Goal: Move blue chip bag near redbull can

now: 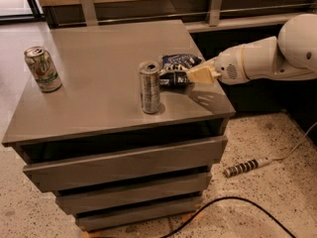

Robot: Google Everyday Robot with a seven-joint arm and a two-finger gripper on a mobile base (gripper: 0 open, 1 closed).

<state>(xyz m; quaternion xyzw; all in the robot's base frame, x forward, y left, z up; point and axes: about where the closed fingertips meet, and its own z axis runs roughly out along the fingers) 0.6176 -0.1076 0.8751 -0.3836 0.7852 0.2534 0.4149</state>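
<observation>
Dark blue crinkled chip bag (177,63) lies right of centre on the flat grey worktop (99,48), its long axis running roughly left to right across the frame. Its left end points at the tall slim silver-and-blue redbull can (149,87) and sits just beside the can's upper part. Its right end meets the cream-tipped gripper (191,77). White lettering and white patches show on the bag's face, but no word can be read. The gripper reaches in from the right of the frame on a white arm (267,56), low over the worktop's right edge. Whether it clasps the bag or has let go cannot be told. The redbull can stands upright with its silver top showing, and its label is unreadable. A shorter green-and-white soda can (43,69) stands upright well apart at the left edge.
</observation>
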